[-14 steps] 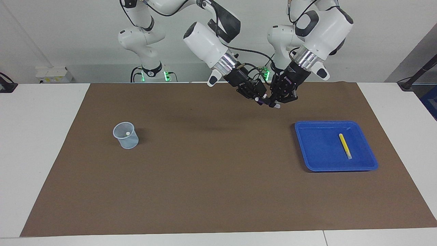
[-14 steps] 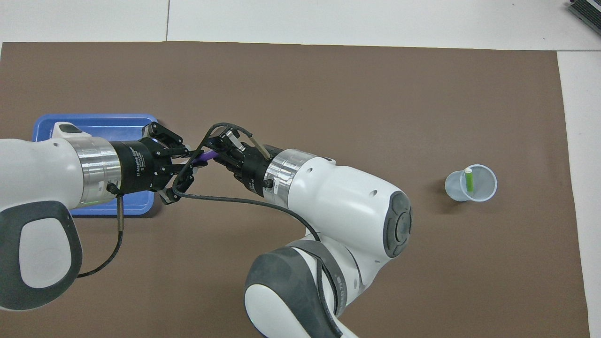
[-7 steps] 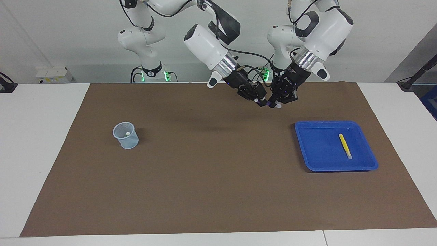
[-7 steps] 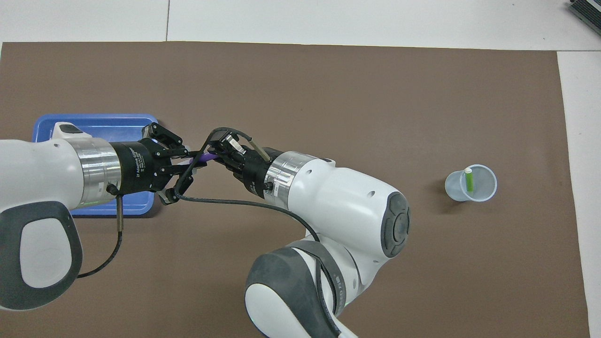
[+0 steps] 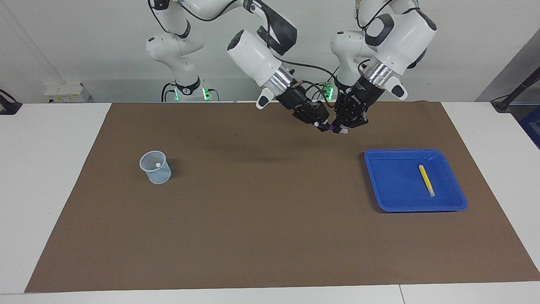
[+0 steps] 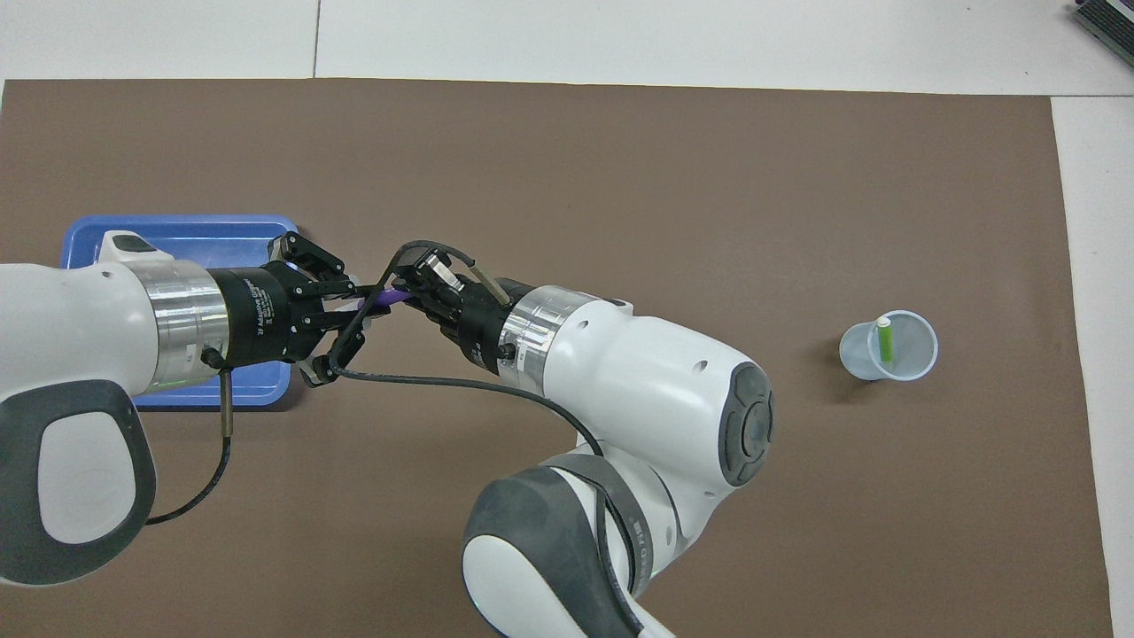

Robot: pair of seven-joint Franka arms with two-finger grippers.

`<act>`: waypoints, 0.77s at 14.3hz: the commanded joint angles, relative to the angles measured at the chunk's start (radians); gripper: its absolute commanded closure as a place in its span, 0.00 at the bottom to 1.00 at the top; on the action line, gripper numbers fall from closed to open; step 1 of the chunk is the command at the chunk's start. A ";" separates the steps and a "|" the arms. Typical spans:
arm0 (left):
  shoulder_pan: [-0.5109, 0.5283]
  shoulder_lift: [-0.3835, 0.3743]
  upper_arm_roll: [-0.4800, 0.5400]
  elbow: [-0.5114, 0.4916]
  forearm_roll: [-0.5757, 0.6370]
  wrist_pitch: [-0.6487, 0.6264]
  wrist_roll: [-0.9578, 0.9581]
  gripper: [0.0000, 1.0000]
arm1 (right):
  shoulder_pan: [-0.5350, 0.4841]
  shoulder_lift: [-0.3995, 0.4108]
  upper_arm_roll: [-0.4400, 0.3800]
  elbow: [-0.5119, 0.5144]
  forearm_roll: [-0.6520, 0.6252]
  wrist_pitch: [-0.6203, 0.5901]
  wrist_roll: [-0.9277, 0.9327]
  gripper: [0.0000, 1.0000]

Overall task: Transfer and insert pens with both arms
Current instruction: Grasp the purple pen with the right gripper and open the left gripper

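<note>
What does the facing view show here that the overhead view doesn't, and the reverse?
Only the facing view shows the yellow pen lying in the blue tray; overhead, the left arm hides that part of the tray. Only the overhead view shows the green barrel of the green pen standing in the cup. Both show the left claw and the right claw shut on the purple pen above the brown mat.

Robotics lab, not a home or shop. Two white robot arms [image 5: 253,50] stood mounted at a plain white table [image 5: 50,169], base lights glowing green. A brown mat [image 5: 261,219] covered the work area. Bare pale wall [image 5: 84,42] in the background, a wall socket box [image 5: 65,92] low on it, cables trailing. Staged test props only: blue tray [image 5: 455,202], small plastic cup [image 5: 156,168].
</note>
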 commanded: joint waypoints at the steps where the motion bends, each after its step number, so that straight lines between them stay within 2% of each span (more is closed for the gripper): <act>1: -0.012 -0.036 0.009 -0.034 -0.006 -0.007 0.018 0.88 | -0.018 -0.009 0.005 -0.015 0.003 0.009 -0.015 1.00; 2: -0.012 -0.036 0.009 -0.034 -0.006 -0.004 0.018 0.40 | -0.018 -0.009 0.007 -0.015 0.003 0.009 -0.015 1.00; 3: -0.012 -0.040 0.009 -0.034 -0.006 -0.004 0.019 0.18 | -0.019 -0.009 0.005 -0.015 0.003 0.009 -0.017 1.00; 5: -0.009 -0.046 0.009 -0.036 -0.005 -0.006 0.040 0.10 | -0.019 -0.009 0.005 -0.015 0.003 0.008 -0.017 1.00; 8: -0.002 -0.055 0.009 -0.043 -0.005 -0.012 0.092 0.06 | -0.028 -0.011 0.005 -0.015 0.002 -0.009 -0.035 1.00; 9: 0.005 -0.058 0.009 -0.045 -0.005 -0.027 0.128 0.06 | -0.041 -0.012 0.005 -0.015 0.002 -0.043 -0.067 1.00; 11: 0.055 -0.059 0.012 -0.046 -0.005 -0.065 0.279 0.06 | -0.091 -0.026 0.004 -0.015 0.002 -0.183 -0.206 1.00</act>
